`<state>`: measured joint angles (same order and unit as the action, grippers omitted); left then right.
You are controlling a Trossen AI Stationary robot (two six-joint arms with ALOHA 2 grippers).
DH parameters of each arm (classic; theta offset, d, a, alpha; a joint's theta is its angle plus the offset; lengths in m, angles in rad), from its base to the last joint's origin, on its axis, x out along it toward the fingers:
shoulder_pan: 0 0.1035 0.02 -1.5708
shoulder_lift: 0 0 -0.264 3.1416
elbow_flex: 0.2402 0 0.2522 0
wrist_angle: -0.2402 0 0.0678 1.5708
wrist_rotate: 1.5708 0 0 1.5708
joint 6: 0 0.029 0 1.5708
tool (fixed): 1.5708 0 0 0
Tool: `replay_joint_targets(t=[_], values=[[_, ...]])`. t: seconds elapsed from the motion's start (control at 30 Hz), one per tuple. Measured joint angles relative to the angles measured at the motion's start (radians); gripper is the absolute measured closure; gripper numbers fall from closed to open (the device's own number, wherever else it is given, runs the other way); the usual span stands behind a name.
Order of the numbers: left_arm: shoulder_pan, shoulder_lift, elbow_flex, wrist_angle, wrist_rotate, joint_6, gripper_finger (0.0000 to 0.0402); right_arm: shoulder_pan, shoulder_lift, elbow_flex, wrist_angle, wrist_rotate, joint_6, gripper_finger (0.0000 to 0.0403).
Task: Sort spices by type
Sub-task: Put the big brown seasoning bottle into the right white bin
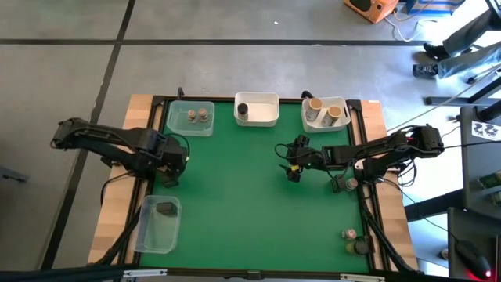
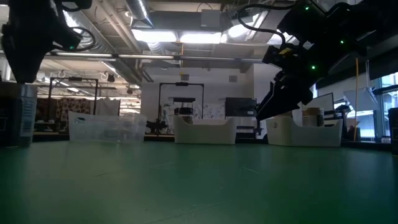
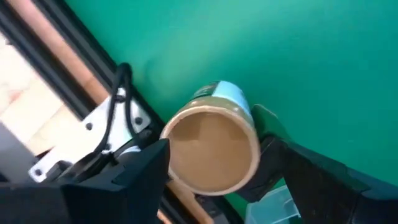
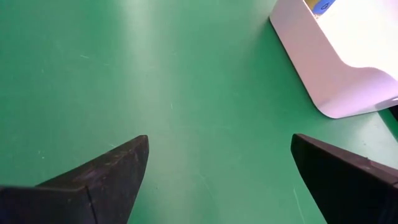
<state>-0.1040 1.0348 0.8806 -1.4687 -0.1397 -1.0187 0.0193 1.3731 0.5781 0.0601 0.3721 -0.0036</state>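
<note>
A round spice jar with a tan lid and a pale blue label sits between the fingers of my left gripper, near the table's left edge. In the low view the jar stands upright under that arm. My right gripper is open and empty above the bare green mat, right of centre. Two grey-lidded jars are in the far clear tub, a dark cylinder in the white tub, and two tan-lidded jars in the right white tub. A dark block lies in the near clear tub. My left gripper does not hold the jar yet; the two fingers are part open at its lid. The fingers come from above, pointing down, and the lid faces up. The jar is upright; its base touches the mat.
Loose spice containers stand along the table's right edge and at the near right corner. A black frame rail and the wooden table border run close beside the left gripper. The mat's middle is bare.
</note>
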Motion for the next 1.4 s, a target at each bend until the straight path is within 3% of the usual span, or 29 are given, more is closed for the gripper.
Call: replay_joint_targets(t=[0.53, 1.07, 1.4], values=[[0.013, 0.0, 0.005, 0.063, -0.025, 0.185, 0.012, 0.0, 0.0, 0.0, 0.007, 0.0, -0.004, 0.0013], [0.012, 0.0, -0.026, 0.004, -0.047, 0.072, 0.0031, 0.0, 0.0, 0.0, 0.007, 0.0, -0.003, 0.0013], [0.011, 0.001, -0.066, 0.069, -0.044, 0.087, 0.0021, 0.0, 0.0, 0.0, 0.005, 0.0, -0.002, 0.0013]])
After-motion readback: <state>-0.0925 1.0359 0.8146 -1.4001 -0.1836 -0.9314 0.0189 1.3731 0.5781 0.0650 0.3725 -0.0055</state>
